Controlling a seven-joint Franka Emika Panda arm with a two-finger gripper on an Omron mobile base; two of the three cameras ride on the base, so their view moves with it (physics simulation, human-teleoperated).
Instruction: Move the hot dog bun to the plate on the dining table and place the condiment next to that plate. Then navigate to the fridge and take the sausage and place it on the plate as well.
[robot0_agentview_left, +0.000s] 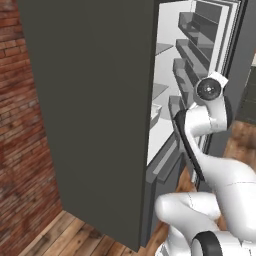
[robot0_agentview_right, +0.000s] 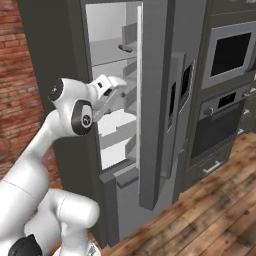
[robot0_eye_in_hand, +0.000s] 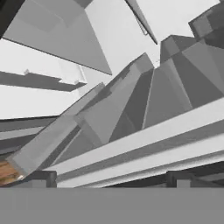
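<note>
no writing legible on fridge (robot0_agentview_right: 172, 100) door display, seemingly.

Open fridge (robot0_agentview_right: 155, 100), sausage (robot0_agentview_right: 123, 48) on upper shelf

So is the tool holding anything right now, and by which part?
Nothing is held. The tool is open and bare, reaching into the open fridge; the sausage lies on an upper shelf.
</note>
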